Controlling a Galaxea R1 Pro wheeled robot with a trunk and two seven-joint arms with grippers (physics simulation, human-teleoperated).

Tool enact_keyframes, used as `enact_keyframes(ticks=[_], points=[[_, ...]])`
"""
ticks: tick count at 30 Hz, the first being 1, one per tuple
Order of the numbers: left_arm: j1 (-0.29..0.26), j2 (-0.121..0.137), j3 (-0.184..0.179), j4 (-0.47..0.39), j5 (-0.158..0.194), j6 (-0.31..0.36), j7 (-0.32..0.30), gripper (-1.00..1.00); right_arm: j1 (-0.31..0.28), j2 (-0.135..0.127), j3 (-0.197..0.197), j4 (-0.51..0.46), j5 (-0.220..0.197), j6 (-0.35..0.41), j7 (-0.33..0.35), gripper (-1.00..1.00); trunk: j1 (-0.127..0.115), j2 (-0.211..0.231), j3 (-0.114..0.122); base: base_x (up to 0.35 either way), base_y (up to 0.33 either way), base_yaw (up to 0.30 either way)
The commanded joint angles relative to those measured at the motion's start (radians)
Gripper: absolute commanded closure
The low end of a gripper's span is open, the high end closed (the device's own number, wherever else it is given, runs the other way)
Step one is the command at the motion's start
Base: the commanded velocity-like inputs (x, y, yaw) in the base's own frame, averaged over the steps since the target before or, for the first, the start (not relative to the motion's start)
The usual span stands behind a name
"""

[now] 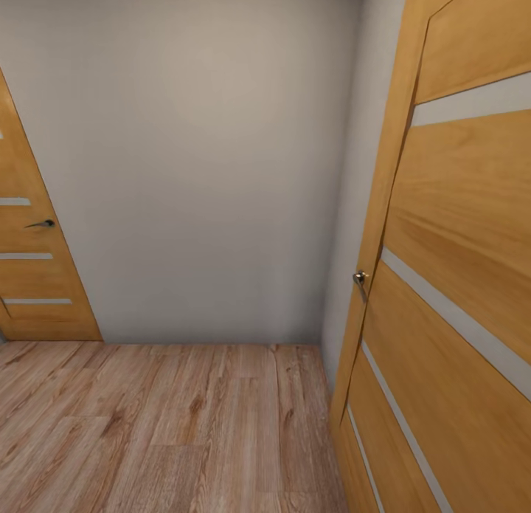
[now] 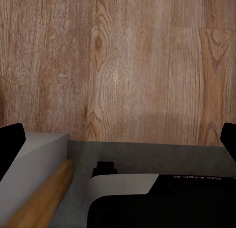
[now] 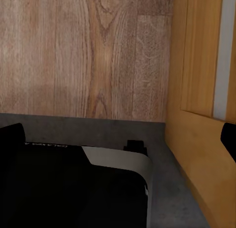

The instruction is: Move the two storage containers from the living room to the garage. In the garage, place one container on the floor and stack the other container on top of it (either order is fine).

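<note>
A plain grey wall [image 1: 199, 166] stands ahead, far across the light wood plank floor [image 1: 162, 424]. An orange wooden door [image 1: 457, 277] is near on the right. Both grippers' black fingertips [image 2: 11, 139] [image 3: 11, 137] sit spread apart, holding nothing.

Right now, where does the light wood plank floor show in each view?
Head view: the plank floor runs across the bottom, below the grey wall.
Left wrist view: it lies beyond a grey strip.
Right wrist view: it lies beyond the same kind of grey strip, beside the striped door.
Shared landmark: the striped door, at the right of the head view too.
</note>
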Motion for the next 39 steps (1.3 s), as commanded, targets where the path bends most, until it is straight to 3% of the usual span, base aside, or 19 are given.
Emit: enact_keyframes(ticks=[1, 31, 39], points=[[-0.002, 0.0, 0.001, 0.005, 0.005, -0.007, -0.005, -1.0, -0.002, 0.0, 0.008, 0.005, -0.008, -0.008, 0.004, -1.0, 0.001, -0.001, -0.001, 0.0, 0.003, 0.0], [-0.002, -0.002, 0.001, 0.004, 0.005, -0.008, -0.005, -1.0, -0.002, 0.0, 0.008, 0.005, -0.008, -0.008, 0.004, -1.0, 0.001, -0.001, -0.001, 0.045, 0.0, 0.0], [-0.002, -0.001, 0.002, 0.004, 0.005, -0.008, -0.005, -1.0, -0.002, 0.0, 0.008, 0.005, -0.008, -0.008, 0.004, -1.0, 0.001, -0.001, -0.001, 0.27, 0.0, 0.0]])
